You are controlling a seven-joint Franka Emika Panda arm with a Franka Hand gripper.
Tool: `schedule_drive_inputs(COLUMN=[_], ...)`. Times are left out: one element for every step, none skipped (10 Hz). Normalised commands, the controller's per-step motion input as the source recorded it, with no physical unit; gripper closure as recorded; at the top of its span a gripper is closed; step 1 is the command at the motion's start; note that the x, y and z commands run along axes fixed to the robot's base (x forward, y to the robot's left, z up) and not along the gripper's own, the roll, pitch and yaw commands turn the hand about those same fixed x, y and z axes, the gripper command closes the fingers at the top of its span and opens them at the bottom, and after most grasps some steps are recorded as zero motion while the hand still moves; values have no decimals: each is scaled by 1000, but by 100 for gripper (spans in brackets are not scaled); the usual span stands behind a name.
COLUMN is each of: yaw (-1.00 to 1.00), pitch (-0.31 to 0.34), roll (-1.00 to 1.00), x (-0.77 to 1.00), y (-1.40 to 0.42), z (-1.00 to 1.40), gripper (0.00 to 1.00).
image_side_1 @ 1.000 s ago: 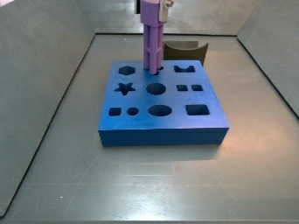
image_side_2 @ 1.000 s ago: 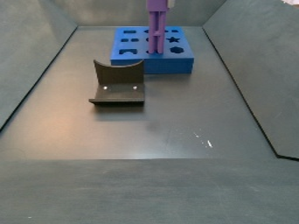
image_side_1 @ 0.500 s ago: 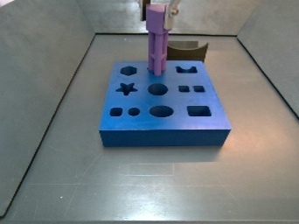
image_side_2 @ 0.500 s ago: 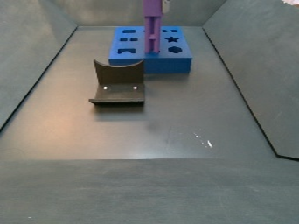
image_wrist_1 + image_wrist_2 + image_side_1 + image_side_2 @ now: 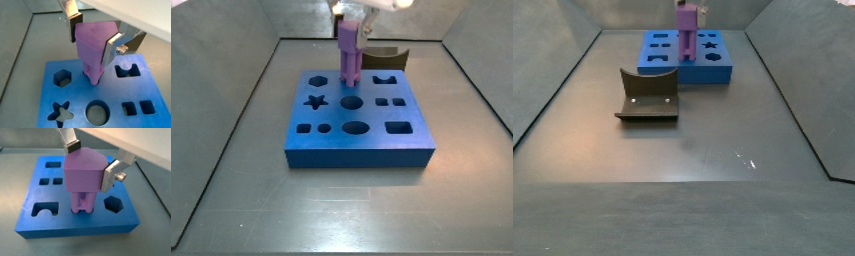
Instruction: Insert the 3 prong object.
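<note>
The 3 prong object is a light-purple piece standing upright, with its rods down in a hole near the far middle of the blue block. My gripper is shut on its wide head, one silver finger on each side. In both side views the object rises from the blue block, with my gripper at its top.
The block has several shaped holes, among them a star, a hexagon and an arch. A dark grey curved piece lies on the floor beside the block. Grey walls enclose the floor.
The 3 prong object and my gripper have moved straight down, so the rods sit deeper in the block's hole. The dark grey piece has not moved.
</note>
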Motion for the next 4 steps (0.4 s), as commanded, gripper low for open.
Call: schedule_drive_inputs(yaw=[-137,-163,-29,0], pitch=[0,-27,-137,0], roll=[196,141,-26,0], x=[66,17,17,0], y=[-100,-31,0,0], z=[-494,-489,-77,0], gripper=[100,100,100,100])
